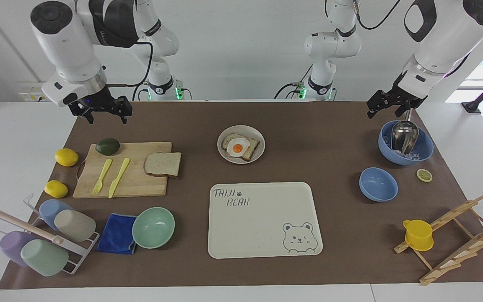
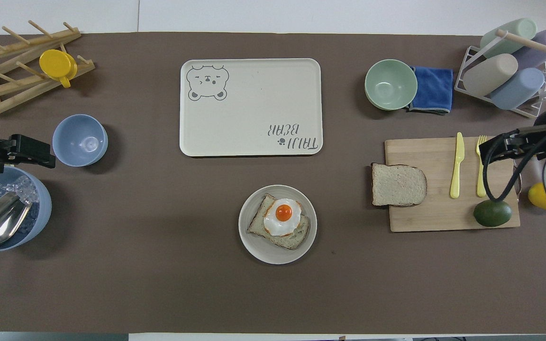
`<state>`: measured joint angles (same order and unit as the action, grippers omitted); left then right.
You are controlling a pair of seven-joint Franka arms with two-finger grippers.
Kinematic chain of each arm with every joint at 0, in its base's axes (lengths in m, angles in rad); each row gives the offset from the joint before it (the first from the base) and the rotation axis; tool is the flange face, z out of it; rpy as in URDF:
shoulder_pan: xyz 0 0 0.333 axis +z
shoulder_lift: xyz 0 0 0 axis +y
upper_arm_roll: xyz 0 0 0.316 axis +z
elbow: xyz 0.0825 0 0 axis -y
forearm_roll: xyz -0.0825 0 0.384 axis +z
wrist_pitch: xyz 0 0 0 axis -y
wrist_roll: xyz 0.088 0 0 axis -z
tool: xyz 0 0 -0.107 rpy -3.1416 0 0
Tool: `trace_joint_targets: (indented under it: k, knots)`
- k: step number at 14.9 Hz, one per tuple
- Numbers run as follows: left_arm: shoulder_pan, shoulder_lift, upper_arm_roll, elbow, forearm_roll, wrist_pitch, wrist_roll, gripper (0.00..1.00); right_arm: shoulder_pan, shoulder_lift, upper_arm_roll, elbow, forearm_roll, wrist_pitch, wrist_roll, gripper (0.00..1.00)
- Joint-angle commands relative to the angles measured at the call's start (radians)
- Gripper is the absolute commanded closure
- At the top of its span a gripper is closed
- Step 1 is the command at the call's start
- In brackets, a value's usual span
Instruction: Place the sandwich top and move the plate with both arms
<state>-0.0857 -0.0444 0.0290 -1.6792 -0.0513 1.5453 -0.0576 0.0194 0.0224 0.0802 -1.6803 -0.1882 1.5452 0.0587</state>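
Observation:
The sandwich top (image 1: 162, 164) (image 2: 398, 184), a plain bread slice, lies on the wooden cutting board (image 1: 136, 184) (image 2: 434, 218), overhanging the board's end toward the table's middle. The plate (image 1: 224, 154) (image 2: 254, 246) stands mid-table and bears a toasted slice with a fried egg (image 1: 237, 148) (image 2: 283, 213). My right gripper (image 1: 105, 112) (image 2: 500, 144) is open and empty, raised over the mat by the avocado end of the board. My left gripper (image 1: 386, 108) (image 2: 26, 152) is open and empty, raised by the large blue bowl (image 1: 424, 153) (image 2: 40, 222).
A cream tray (image 1: 262, 235) lies farther from the robots than the plate. The board holds an avocado (image 1: 107, 146), a yellow fork and a knife. Lemons, a cup rack (image 1: 40, 239), a mint bowl (image 1: 153, 227), a blue cloth, a small blue bowl (image 1: 378, 184) and a wooden rack (image 1: 451, 239) ring the table.

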Motion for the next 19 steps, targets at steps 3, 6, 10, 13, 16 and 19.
trace_joint_targets:
  k: [3, 6, 10, 13, 16, 19]
  knots:
    - [0.009, -0.014, -0.007, -0.011, 0.019, 0.009, 0.007, 0.0, 0.106, 0.132, 0.134, -0.061, -0.212, 0.062, 0.306, 0.0]
    - [0.009, -0.014, -0.007, -0.011, 0.019, 0.009, 0.007, 0.0, 0.108, 0.206, 0.237, -0.191, -0.373, 0.191, 0.494, 0.0]
    - [0.009, -0.014, -0.007, -0.011, 0.019, 0.009, 0.007, 0.0, 0.086, 0.342, 0.334, -0.19, -0.43, 0.225, 0.723, 0.0]
    - [0.009, -0.014, -0.007, -0.011, 0.019, 0.006, 0.007, 0.0, 0.077, 0.36, 0.339, -0.2, -0.431, 0.253, 0.754, 0.0]
    - [0.007, -0.014, -0.007, -0.011, 0.018, 0.009, 0.007, 0.0, 0.059, 0.347, 0.34, -0.263, -0.442, 0.291, 0.756, 0.0]
    - [0.008, -0.014, -0.007, -0.011, 0.019, 0.009, 0.005, 0.0, 0.037, 0.338, 0.342, -0.292, -0.456, 0.303, 0.748, 0.0]
